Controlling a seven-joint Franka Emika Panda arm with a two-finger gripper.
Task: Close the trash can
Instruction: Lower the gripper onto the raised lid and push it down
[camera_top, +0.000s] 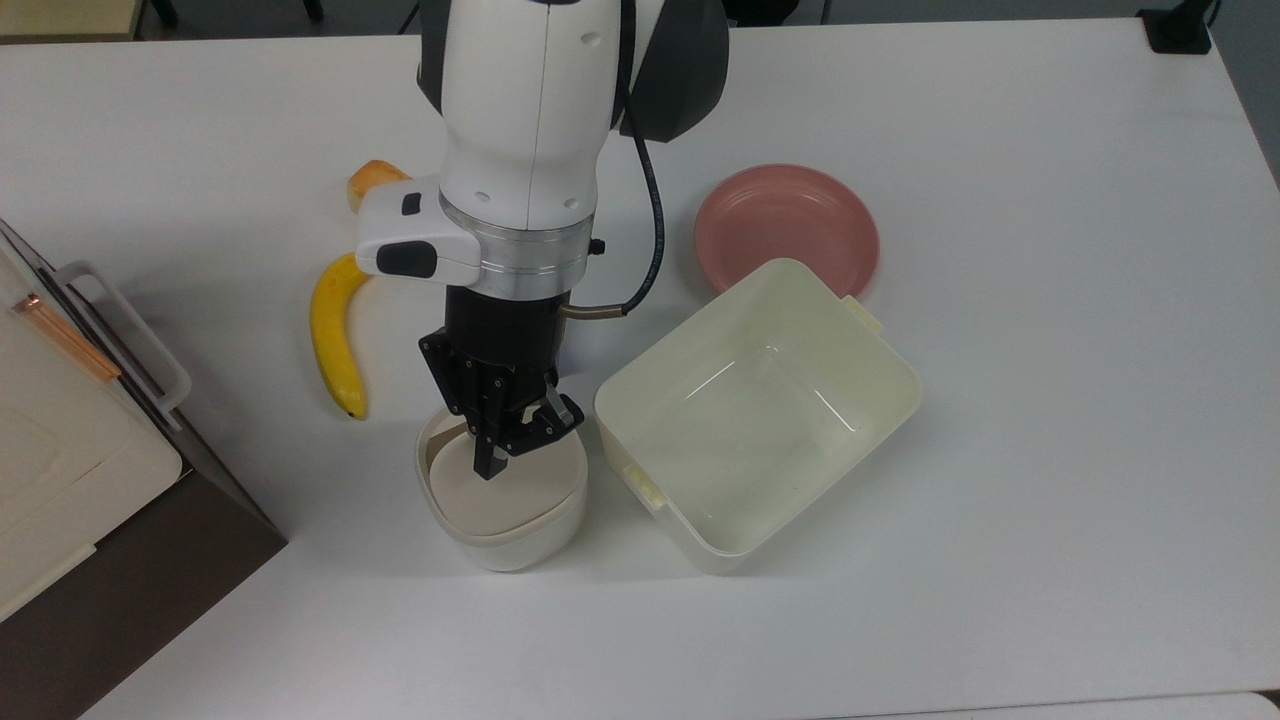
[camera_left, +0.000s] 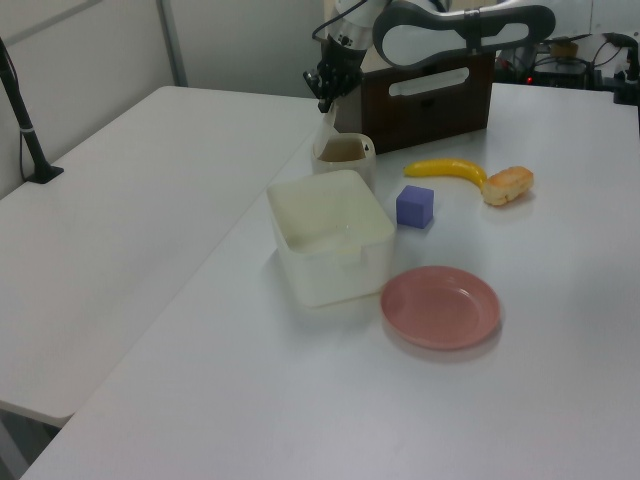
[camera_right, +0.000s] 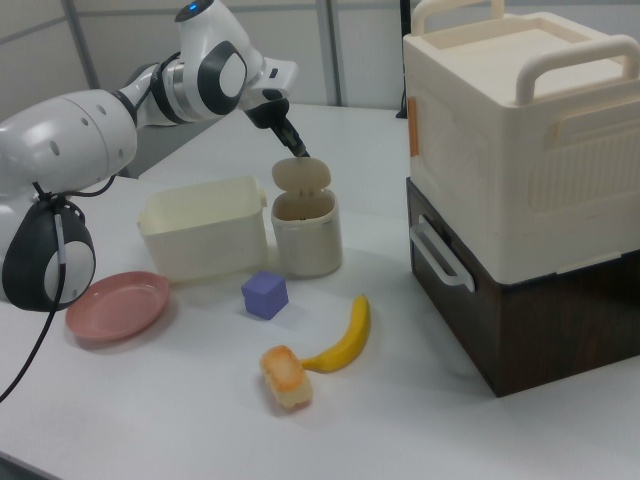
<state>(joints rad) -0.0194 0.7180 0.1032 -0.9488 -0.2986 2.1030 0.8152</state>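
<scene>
The white robot arm reaches steeply down, its black 2-finger gripper (camera_top: 497, 455) with fingers together at the raised flat beige hinged lid (camera_right: 300, 173) of the small cream-white rounded plastic trash can (camera_top: 502, 500), which stands just beside the larger cream rectangular tub (camera_top: 757, 410).

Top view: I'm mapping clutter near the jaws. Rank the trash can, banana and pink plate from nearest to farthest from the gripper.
1. Trash can: directly under the gripper.
2. Banana: toward the top view's left.
3. Pink plate: toward the top view's upper right, beyond the tub.
</scene>
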